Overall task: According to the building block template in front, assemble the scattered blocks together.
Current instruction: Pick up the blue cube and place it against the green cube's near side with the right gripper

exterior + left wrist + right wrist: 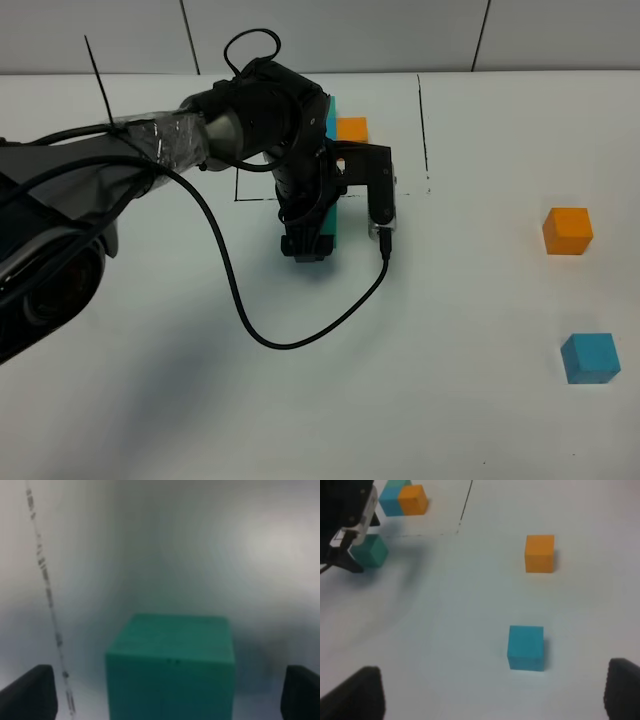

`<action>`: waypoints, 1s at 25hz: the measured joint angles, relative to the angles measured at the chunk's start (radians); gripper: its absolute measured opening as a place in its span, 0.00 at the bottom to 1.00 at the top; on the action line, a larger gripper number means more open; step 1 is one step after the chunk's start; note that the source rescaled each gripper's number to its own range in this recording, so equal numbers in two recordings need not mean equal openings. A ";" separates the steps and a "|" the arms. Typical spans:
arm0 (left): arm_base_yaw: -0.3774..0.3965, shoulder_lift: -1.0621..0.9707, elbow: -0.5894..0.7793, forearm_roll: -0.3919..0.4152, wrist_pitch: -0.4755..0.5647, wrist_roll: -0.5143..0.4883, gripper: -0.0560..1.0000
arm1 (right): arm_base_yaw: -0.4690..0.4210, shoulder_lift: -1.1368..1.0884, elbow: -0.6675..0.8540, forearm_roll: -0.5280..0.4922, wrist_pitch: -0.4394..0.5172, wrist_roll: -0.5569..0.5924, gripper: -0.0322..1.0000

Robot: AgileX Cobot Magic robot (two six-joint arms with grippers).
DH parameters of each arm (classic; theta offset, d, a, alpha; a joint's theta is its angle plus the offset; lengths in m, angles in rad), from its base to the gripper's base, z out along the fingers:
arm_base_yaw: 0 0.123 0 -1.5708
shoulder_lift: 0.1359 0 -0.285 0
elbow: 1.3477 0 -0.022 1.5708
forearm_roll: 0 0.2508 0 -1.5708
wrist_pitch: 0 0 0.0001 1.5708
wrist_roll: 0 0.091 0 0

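The template's black outline (pixel 423 130) frames joined cubes at the table's far middle; its orange cube (pixel 352 128) and a blue edge (pixel 331 118) show, and the arm hides the rest. The cluster also shows in the right wrist view (pixel 402 500). The loose teal-green block (pixel 338 222) sits just in front of the outline. My left gripper (pixel 308 246) is open around it, with the block (pixel 170 670) between the spread fingers (pixel 30 692) and untouched. The orange block (pixel 567 230) and blue block (pixel 590 358) lie at the right. My right gripper (pixel 490 695) is open and empty above them.
A black cable (pixel 240 310) loops from the left arm over the table in front of the teal-green block. The right wrist view shows the orange block (pixel 539 553), the blue block (pixel 525 648) and the teal-green block (pixel 370 551) beside the left gripper.
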 joint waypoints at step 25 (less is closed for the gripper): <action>0.562 -0.711 0.442 0.033 -0.033 -0.793 0.92 | 0.000 0.000 0.000 0.000 0.000 0.000 0.79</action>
